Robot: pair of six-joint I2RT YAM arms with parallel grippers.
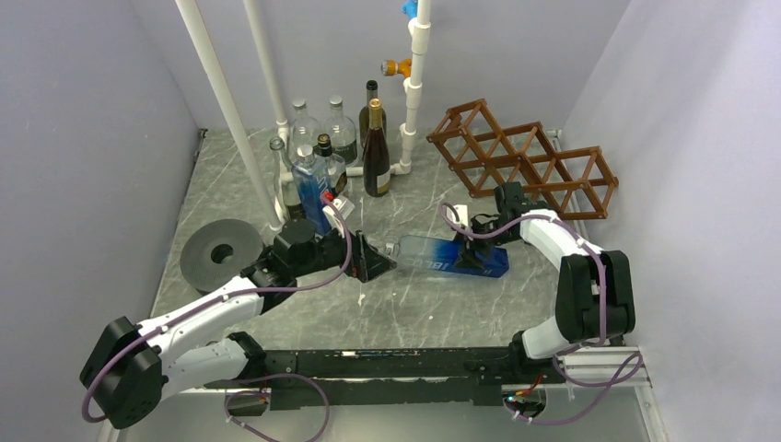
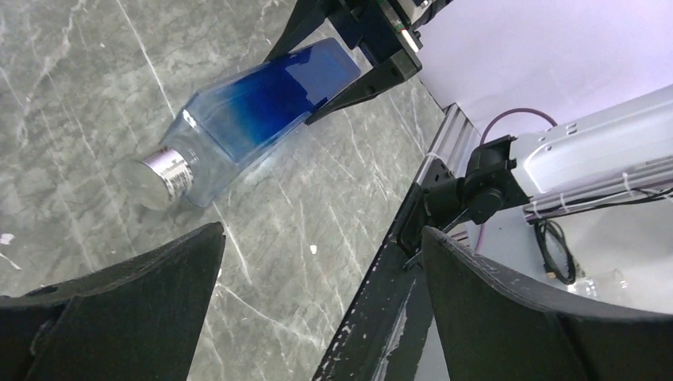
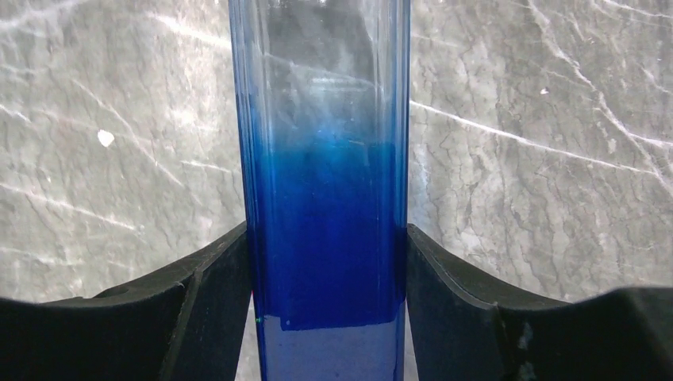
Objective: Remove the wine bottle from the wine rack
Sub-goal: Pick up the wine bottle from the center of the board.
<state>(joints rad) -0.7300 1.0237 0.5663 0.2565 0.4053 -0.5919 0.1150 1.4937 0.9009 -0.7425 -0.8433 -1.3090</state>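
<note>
Already the wine bottle (image 1: 448, 255) lay on the desk (image 1: 405, 313), off the wine rack (image 1: 525, 164); right claw (image 1: 474, 260) pinched its body, left claw (image 1: 373, 261) gaped empty; only release seemed left.

Robot lab, enclosed marble table (image 1: 414, 313), PVC pipes (image 1: 227, 101)

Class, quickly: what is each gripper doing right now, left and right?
Left gripper: open, holding nothing.
Right gripper: closed on the blue bottle.
</note>
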